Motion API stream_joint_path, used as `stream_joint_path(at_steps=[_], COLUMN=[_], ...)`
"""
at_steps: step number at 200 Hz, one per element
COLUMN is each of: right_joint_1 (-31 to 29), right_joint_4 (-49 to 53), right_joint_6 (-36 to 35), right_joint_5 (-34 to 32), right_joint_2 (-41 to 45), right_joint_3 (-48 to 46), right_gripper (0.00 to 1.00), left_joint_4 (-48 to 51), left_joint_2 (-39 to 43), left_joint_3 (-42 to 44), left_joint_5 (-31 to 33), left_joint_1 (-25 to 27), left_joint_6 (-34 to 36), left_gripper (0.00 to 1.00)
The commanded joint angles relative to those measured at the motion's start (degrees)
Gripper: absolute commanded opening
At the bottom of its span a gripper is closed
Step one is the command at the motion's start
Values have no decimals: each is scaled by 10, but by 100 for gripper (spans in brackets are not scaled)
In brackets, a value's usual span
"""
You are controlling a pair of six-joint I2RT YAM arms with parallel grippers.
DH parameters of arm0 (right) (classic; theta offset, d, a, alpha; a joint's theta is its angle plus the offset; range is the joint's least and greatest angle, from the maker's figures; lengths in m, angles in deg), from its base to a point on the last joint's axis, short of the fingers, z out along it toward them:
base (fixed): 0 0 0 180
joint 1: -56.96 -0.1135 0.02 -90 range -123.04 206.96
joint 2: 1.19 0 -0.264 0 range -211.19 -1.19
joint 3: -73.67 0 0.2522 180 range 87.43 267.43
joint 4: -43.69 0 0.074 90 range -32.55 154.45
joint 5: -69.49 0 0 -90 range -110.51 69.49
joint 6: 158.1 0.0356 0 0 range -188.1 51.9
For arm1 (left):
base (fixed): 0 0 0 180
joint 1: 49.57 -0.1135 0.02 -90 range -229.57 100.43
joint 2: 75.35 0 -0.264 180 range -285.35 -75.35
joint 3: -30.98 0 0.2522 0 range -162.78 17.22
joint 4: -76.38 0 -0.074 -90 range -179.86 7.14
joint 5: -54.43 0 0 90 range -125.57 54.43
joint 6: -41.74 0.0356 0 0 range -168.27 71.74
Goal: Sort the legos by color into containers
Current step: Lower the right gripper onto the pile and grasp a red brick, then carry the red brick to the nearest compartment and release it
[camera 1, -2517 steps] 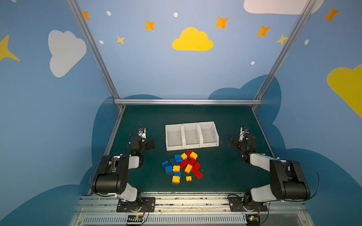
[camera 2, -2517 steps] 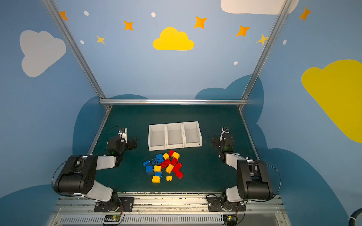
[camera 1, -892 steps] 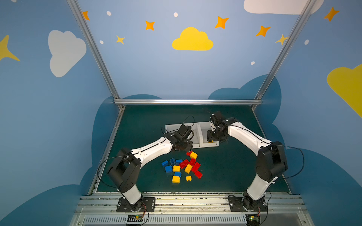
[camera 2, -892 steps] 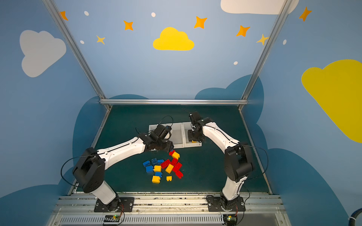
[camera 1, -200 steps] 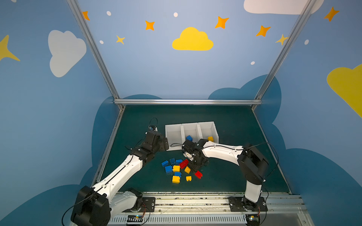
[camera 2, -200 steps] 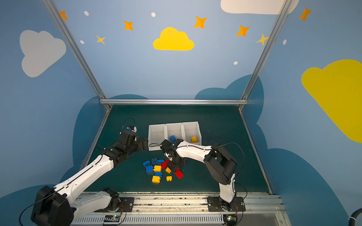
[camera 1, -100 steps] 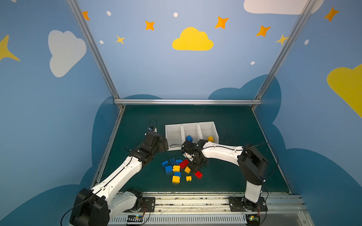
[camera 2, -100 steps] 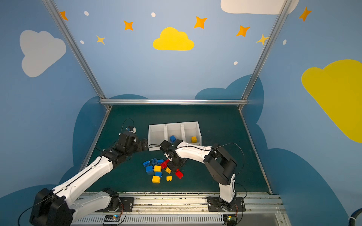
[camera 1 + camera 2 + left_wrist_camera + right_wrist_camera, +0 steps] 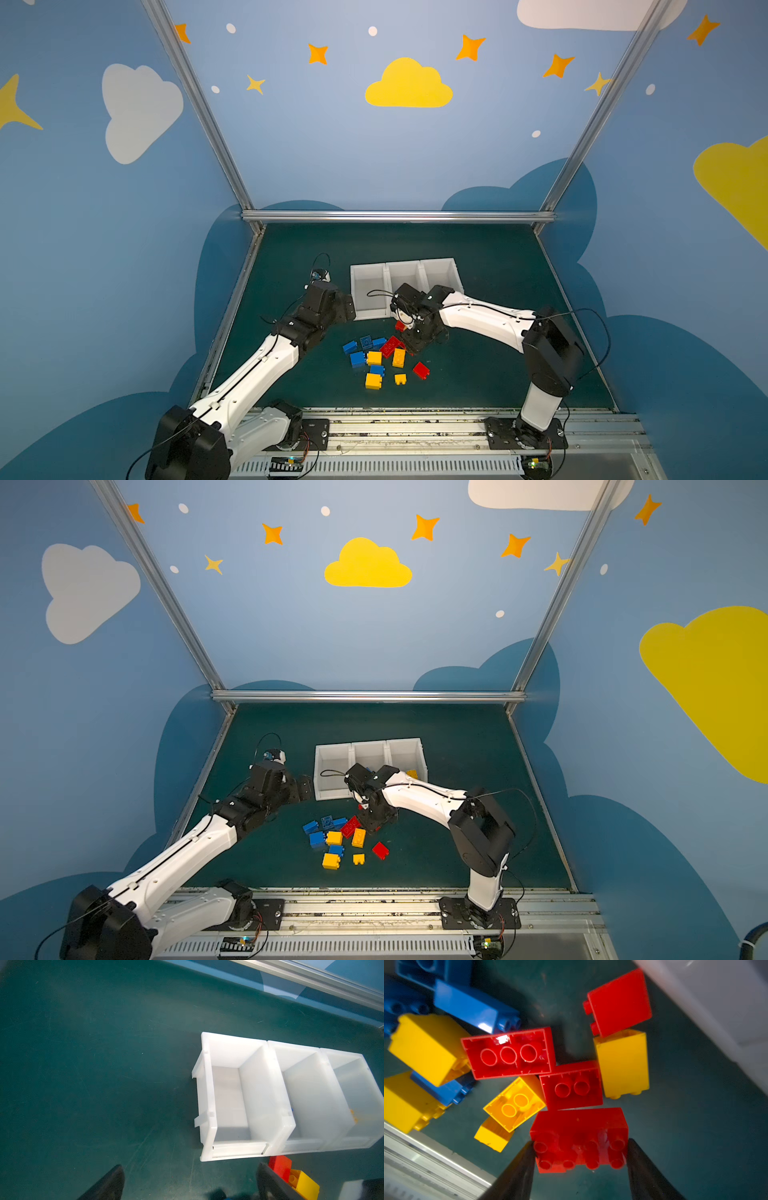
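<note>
Three white bins stand side by side in a row on the green desk. Just in front of the row, on the side toward the arm bases, lies a loose pile of bricks. Blue, yellow and red ones are mixed there, most touching, a few apart at the edge farthest from the bins.

The right hand is down at the pile's right edge, in front of the middle bin. In the right wrist view its two black fingers press on the two short ends of a long red brick, so the hand is clamped on it. Whether that brick is off the desk I cannot tell. Close by lies an upturned red brick, its hollow underside showing.

The left hand hovers just off the left end of the row, near the left bin's front corner, with its fingers spread wide apart over bare desk.

A yellow brick lies in the right bin, and a sliver of blue shows in the middle bin.
</note>
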Motion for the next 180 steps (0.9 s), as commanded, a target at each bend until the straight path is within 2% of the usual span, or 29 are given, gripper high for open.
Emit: stream_joint_path(at_steps=[1,35,79,127,142,160,180], right_joint_1=[12,35,47,47,47,47,47], right_joint_4=[17,19,26,26,28,44,42], right_joint_6=[-22,-59,-105,-111,-110,-111,-111], right_joint_5=[12,29,45,57,60,59,58], right_joint_2=[15,-23,-130,-236,-260,-281,-279], right_joint_3=[41,143,312,439,465,496,501], right_gripper=[54,54,54,54,57,66,70], left_joint_4=[4,8,9,-1,0,3,3], left_joint_2=[15,34,59,58,55,54,55], left_joint_3=[9,22,40,55,54,51,51], left_joint_5=[5,4,-6,-22,-26,-28,-31], left_joint_1=[-4,-8,-11,-12,-11,-11,-12], left_joint_6=[-4,-10,-21,-32,-28,-26,-26], left_gripper=[99,99,99,99,99,99,99])
